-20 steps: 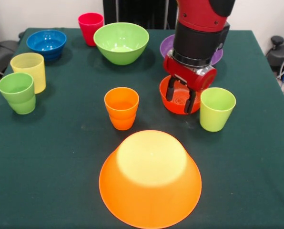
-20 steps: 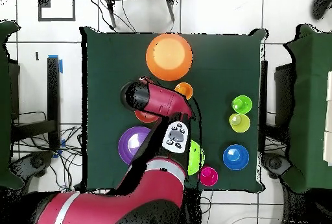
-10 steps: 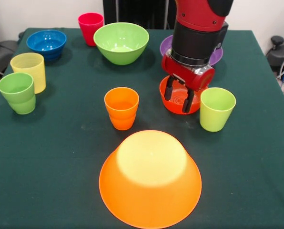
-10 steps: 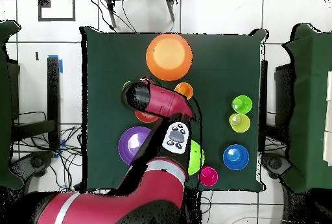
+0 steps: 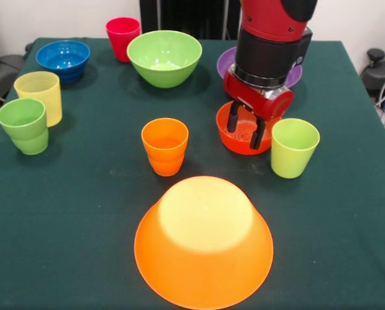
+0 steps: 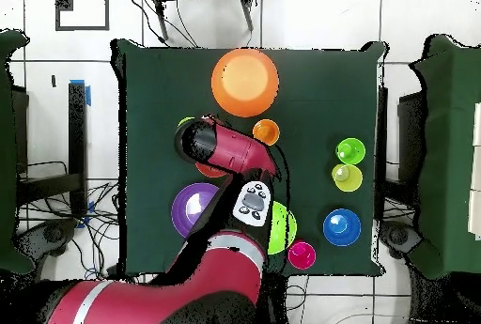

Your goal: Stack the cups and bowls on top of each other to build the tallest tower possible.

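On the green table (image 5: 63,213), the small red-orange bowl (image 5: 239,139) is sitting beside the lime cup (image 5: 294,147); the claw (image 5: 246,129) is hanging spread apart above it, apparently to grip its rim. The upturned orange bowl (image 5: 204,240) is waiting nearer as base.

The red-and-black arm (image 5: 270,45) reaches straight down, its gripper (image 5: 246,130) pointing at the table with both black fingers (image 5: 233,121) spread apart.

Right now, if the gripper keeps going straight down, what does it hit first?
Most likely the small red-orange bowl: the gripper points down, open, with its fingertips over the bowl's inside. Depth is unclear from the front view.
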Controlling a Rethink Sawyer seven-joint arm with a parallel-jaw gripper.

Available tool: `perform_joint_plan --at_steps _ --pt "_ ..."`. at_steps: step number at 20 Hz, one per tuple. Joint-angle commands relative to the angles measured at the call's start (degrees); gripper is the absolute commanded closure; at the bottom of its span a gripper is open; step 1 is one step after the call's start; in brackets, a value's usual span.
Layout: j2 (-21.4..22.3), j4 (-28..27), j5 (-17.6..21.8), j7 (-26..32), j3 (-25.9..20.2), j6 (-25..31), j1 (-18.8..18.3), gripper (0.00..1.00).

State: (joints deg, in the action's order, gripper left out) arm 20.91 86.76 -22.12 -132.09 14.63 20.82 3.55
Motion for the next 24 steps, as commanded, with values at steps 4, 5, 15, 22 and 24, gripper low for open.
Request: perform_joint_plan --at_steps 4,5,15,22,24 --pt "-2.5 5.0 -4.7 -13.8 -4.7 -2.0 0.7 0.0" --pt "-2.9 5.0 -4.8 -13.7 -5.0 -3.0 0.4 0.0" --pt "-6.4 3.9 -6.3 -12.2 -9.0 -9.5 -2.1 0.0" --pt "-8.1 3.6 -7.1 -12.1 -11.0 -12.3 -3.1 0.0" --pt "-8.3 3.5 -7.2 -12.0 -11.0 -12.4 -3.0 0.0"
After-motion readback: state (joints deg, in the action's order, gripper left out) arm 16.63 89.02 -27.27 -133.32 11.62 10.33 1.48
